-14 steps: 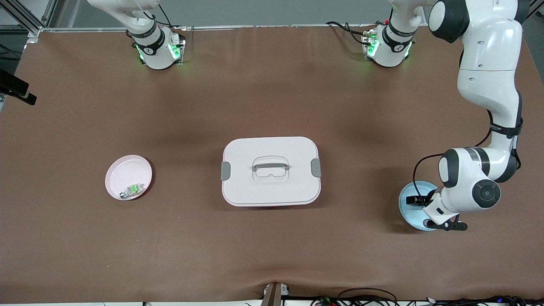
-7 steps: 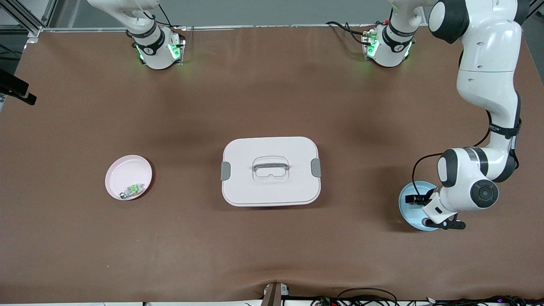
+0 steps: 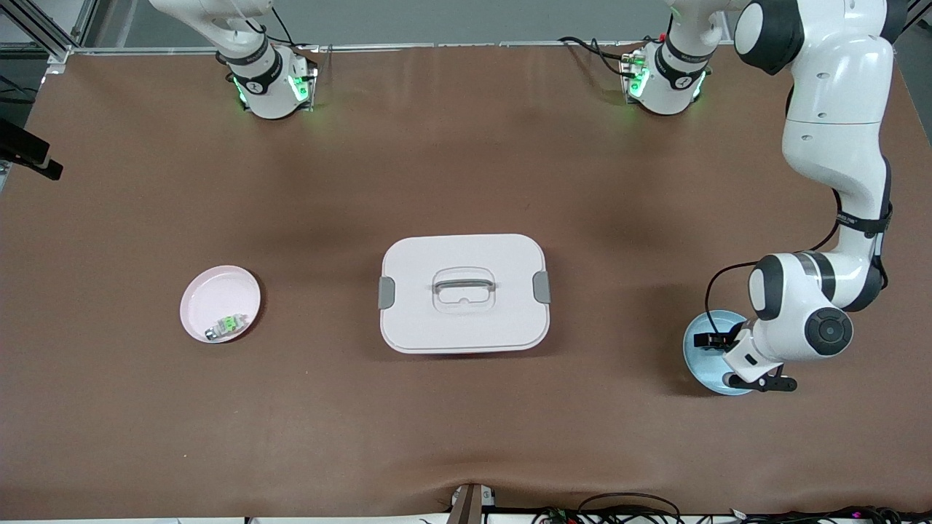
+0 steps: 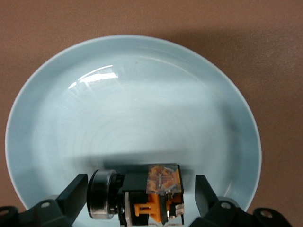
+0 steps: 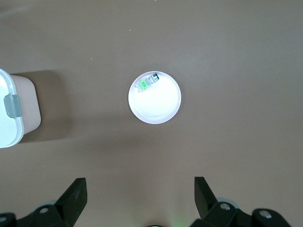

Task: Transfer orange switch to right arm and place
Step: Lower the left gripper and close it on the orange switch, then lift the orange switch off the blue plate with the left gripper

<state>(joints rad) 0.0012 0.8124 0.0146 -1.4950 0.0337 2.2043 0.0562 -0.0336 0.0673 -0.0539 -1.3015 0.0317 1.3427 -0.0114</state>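
1. Picking up, the first step of the task: straddling the orange switch [image 4: 151, 196] with the left gripper [image 4: 140, 182], low over the blue plate [image 4: 142, 71], which sits toward the left arm's end of the table [image 3: 466, 160] from the white box [image 3: 463, 327]. Fingers spread wide, one almost at the switch's round silver end, a clear gap at the other; nothing gripped yet.
2. Judging the next move: calls for pinching the switch squarely across its length, lifting it straight off the plate, then carrying it toward the box for the handover.
3. Waiting with the right gripper [image 5: 139, 184], high over the table toward the right arm's end from the box, fingers wide apart and empty.
4. Sweeping the surroundings, starting at the pink plate [image 3: 218, 287], toward the right arm's end from the box, well apart from it: holds a small green-and-white part [image 3: 230, 323] at the rim nearer the front camera. Probably the place for the switch, though uncertain.
5. Continuing to the box itself: lid on, handle flat, midway between the two plates. Directly on the line of travel, so likely needs clearing from above.
6. Ending at the blue plate: smooth and shallow, so risks the tiny switch sliding or tipping under an off-centre pinch.
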